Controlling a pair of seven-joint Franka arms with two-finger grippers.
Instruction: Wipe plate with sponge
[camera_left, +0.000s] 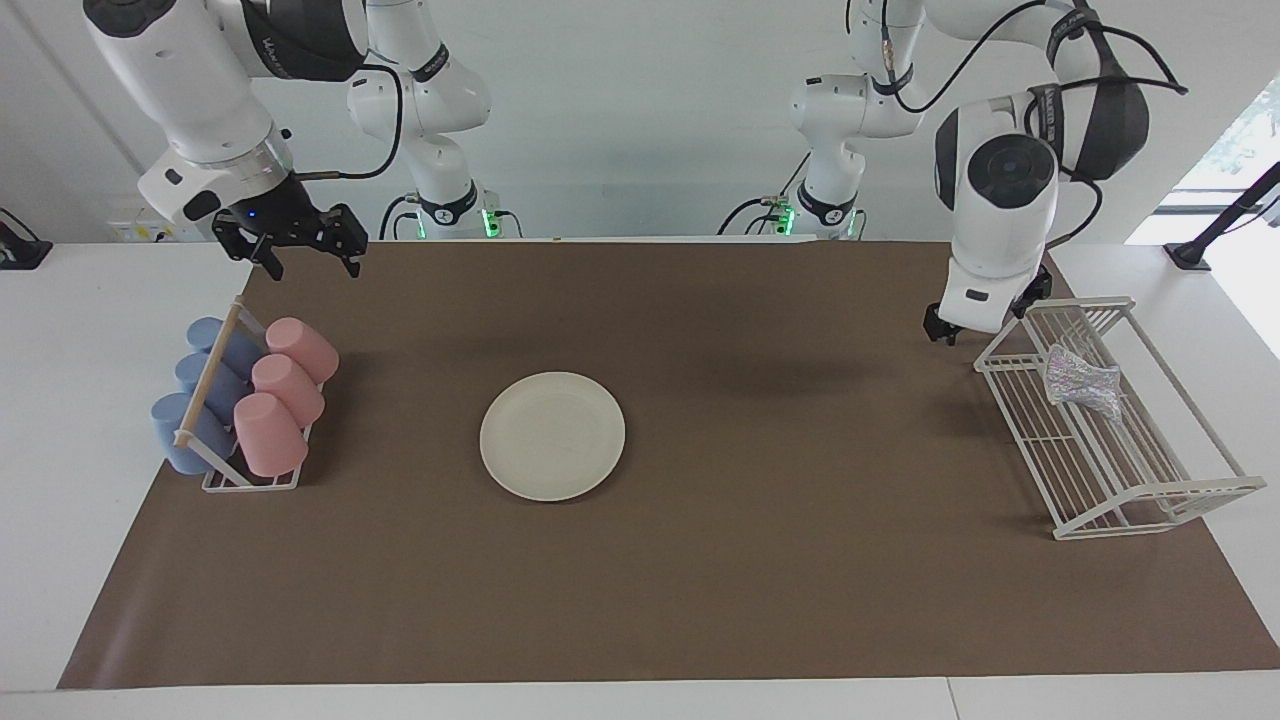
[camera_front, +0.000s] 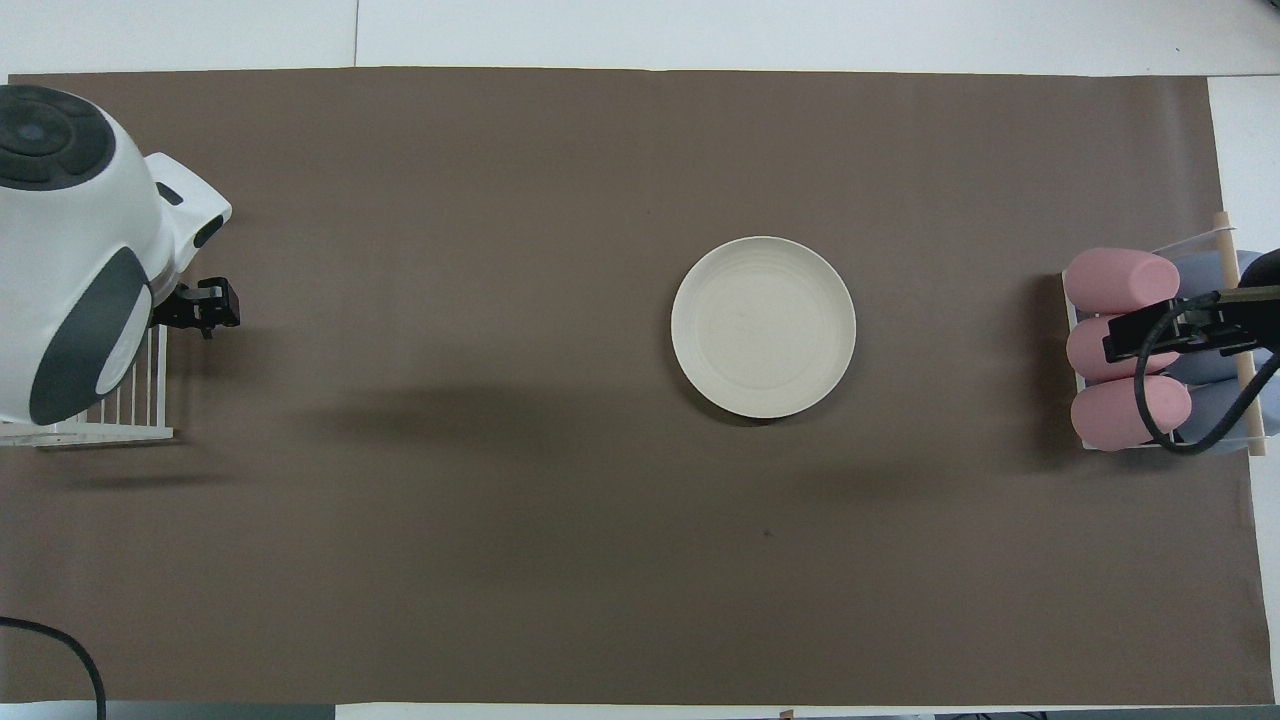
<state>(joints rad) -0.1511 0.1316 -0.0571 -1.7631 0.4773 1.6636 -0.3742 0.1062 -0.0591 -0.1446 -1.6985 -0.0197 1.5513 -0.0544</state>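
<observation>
The plate (camera_left: 552, 435) lies flat on the brown mat (camera_left: 700, 600) in the middle of the table, and the sponge (camera_left: 1081, 384) sits in the white wire rack (camera_left: 1110, 470) at the left arm's end. The left gripper (camera_left: 950, 328) hangs just beside the rack, spread and holding nothing. The right gripper (camera_left: 306, 245) waits in the air with its fingers spread, over the mat near the cups (camera_left: 270, 400).

no text, label or number can be read
</observation>
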